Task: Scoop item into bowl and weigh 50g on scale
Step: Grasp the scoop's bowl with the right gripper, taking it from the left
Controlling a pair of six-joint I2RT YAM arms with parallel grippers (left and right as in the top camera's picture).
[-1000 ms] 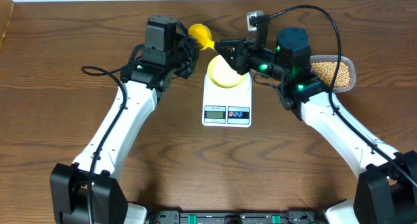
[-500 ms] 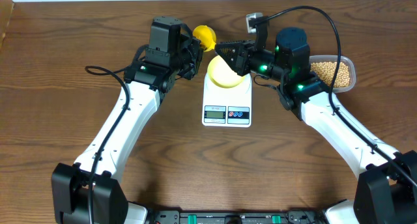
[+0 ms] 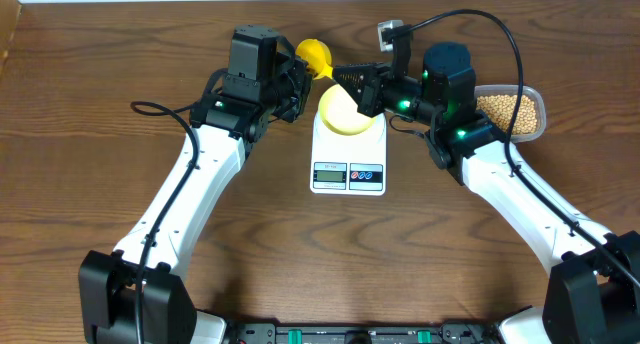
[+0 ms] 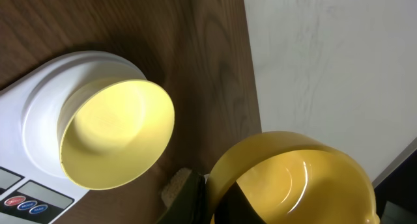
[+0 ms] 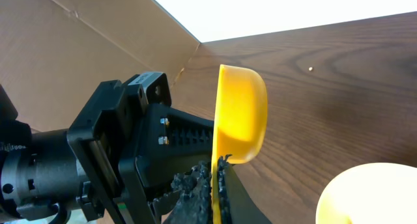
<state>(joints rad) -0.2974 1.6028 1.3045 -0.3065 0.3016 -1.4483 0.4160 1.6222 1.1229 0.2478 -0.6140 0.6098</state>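
Scoop (image 3: 316, 56) pinched by left gripper (image 4: 207, 201) and right gripper (image 5: 216, 185)

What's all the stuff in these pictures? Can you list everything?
bowl: one, pale yellow, on the scale
scale: one, white, middle of the table
scoop: one, bright yellow, behind the bowl, between both claws
beans: many, tan, in the tub
tub: one, clear, right side of the table
table: one, brown wood, under everything
left claw: one, black, shut on the scoop
right claw: one, black, shut on the scoop
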